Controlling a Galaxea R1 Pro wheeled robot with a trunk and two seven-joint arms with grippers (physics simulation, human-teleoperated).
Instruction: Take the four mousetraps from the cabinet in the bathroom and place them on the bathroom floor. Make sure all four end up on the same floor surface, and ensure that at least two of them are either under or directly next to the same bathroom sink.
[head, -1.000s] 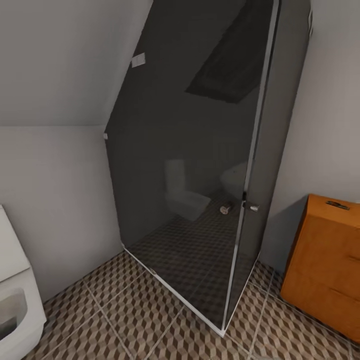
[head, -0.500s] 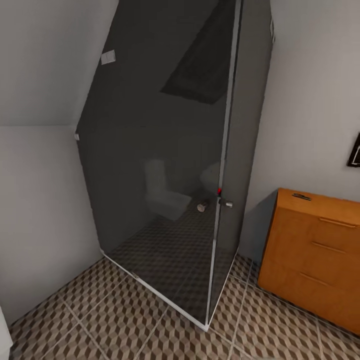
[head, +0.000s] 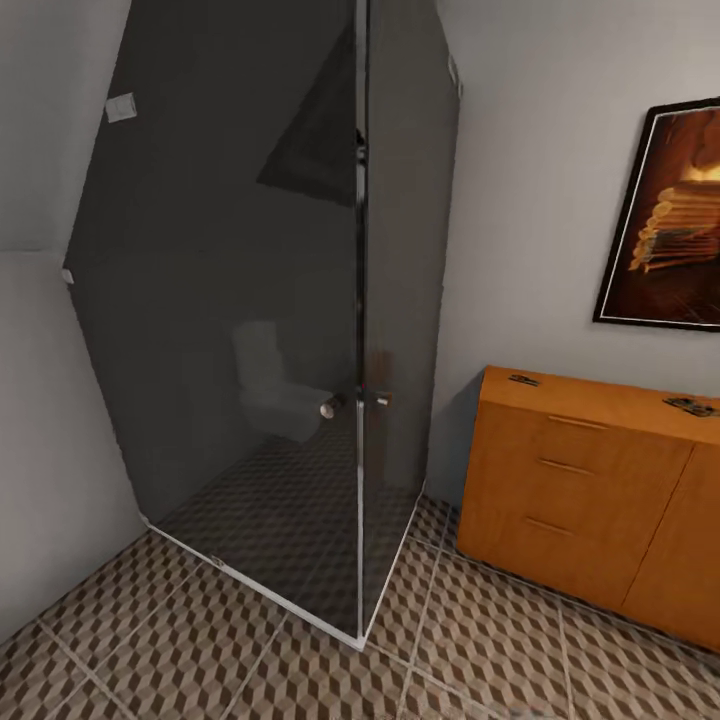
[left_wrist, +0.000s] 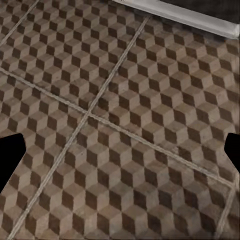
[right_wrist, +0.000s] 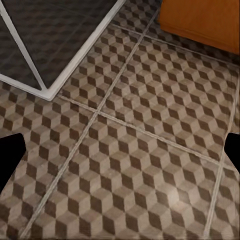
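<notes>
Cube-patterned bathroom floor (head: 250, 660) spreads below a dark glass shower enclosure (head: 250, 300) at left. To its right stands the orange-brown cabinet (head: 590, 490), drawers closed, with two mousetraps (head: 523, 380) lying on its top, beneath a framed picture (head: 670, 215). Both pincers are apart.

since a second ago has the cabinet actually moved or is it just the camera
No. The cabinet keeps its place against the wall and beside the shower enclosure; the whole view shifted, so the camera turned.
</notes>
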